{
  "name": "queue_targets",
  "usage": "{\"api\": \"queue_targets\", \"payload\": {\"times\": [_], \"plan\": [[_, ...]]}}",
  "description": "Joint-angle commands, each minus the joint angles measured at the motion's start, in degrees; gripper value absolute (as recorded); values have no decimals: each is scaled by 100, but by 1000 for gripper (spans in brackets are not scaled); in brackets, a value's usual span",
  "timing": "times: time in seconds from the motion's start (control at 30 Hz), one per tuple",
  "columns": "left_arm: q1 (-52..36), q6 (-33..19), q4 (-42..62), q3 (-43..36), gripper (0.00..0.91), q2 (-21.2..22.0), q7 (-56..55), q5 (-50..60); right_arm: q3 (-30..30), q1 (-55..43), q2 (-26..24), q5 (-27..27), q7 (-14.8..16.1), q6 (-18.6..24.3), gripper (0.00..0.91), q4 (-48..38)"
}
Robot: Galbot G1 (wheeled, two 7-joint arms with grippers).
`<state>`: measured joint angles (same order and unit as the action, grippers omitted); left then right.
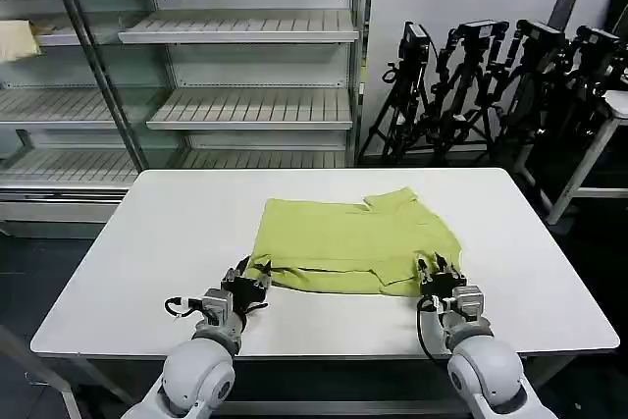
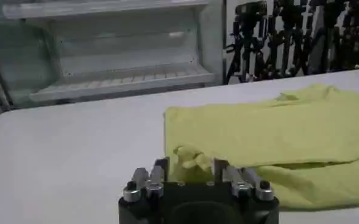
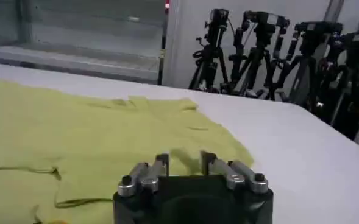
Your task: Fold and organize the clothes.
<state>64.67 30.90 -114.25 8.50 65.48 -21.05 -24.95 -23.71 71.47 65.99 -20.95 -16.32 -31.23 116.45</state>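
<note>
The lime short-sleeved shirt [image 1: 353,237] lies flat in the middle of the white table [image 1: 167,242], collar at the far right, its near hem doubled over. My left gripper [image 1: 246,279] hovers at the shirt's near left corner. In the left wrist view the shirt [image 2: 277,128] has a small bunch of cloth standing between the spread fingers of the left gripper [image 2: 190,163]. My right gripper [image 1: 438,272] hovers at the near right corner. In the right wrist view the right gripper [image 3: 184,158] is open over the shirt [image 3: 75,128], nothing pinched.
Behind the table stand grey slatted shelves [image 1: 245,26], with a pale cream cloth [image 1: 18,38] on the far left one. Black camera tripods [image 1: 491,85] crowd the back right. Bare tabletop runs on both sides of the shirt and along the near edge.
</note>
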Motion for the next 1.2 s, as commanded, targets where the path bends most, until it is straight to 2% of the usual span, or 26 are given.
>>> {"api": "queue_targets", "payload": {"times": [0.03, 0.1, 0.13, 0.17, 0.2, 0.23, 0.37, 0.67, 1.0, 1.2], "plan": [[190, 23, -183, 34, 907, -16, 4, -61, -441, 476, 3, -165, -92, -188, 907, 507], [108, 66, -45, 6, 907, 0, 10, -120, -573, 554, 4, -307, -120, -199, 907, 385], [64, 81, 10, -13, 907, 9, 15, -133, -599, 576, -3, -405, -118, -204, 836, 313], [24, 96, 79, -30, 705, 20, 19, -144, -603, 575, -6, -489, -123, -206, 715, 278], [-26, 119, 147, -49, 121, 32, 25, -144, -595, 546, -1, -687, -142, -210, 111, 179], [-56, 132, 199, -64, 20, 37, 26, -143, -576, 491, 3, -803, -172, -211, 0, 88], [-154, 120, 408, -98, 20, 56, 19, -146, -488, 338, -5, -1273, -242, -212, 0, -247], [-120, 177, 447, -122, 20, 143, 11, -142, -411, 461, -3, -1534, -289, -209, 0, -203], [-4, 177, 465, -91, 20, 130, 51, -237, -345, 483, -10, -1406, -265, -198, 0, 2], [567, 209, -288, 32, 20, -16, -3, -192, -488, 1031, -98, -1254, -213, -197, 0, 605]]}}
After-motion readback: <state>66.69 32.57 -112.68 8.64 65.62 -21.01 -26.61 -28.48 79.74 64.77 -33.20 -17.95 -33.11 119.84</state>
